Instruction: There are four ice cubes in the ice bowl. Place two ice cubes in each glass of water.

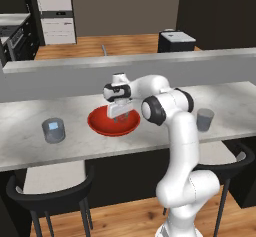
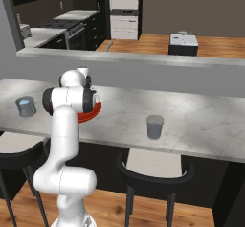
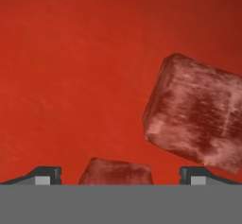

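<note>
Down inside the red ice bowl (image 1: 100,123), centre of the left base view, hangs the gripper (image 1: 118,119), jaws spread wide and pinching nothing. Seen from the hand view: red bowl floor (image 3: 71,67) across the whole frame, 2 dark fingertips (image 3: 45,175) at the bottom corners, well apart. Between them, at the bottom middle, 1 ice cube (image 3: 116,172), see-through and tinted red by the bowl beneath, close to neither tip. At right of the frame, a 2nd ice cube (image 3: 196,114), tilted, its lower corner just above the right tip; contact cannot be told.

On the pale marble desk (image 1: 30,116) in the left base view: 1 glass of water (image 1: 53,130) at left of the bowl, well apart from it, upright; another glass (image 1: 205,119) at right, partly behind the white arm (image 1: 182,131), also upright.

In the right base view: bowl rim (image 2: 94,111) peeking red from behind the arm's elbow at left of centre, 1 tumbler (image 2: 25,106) at far left, the other (image 2: 155,126) right of centre, both standing on the desk. Below the desk edge, dark stools (image 2: 155,171) with pale seats.
</note>
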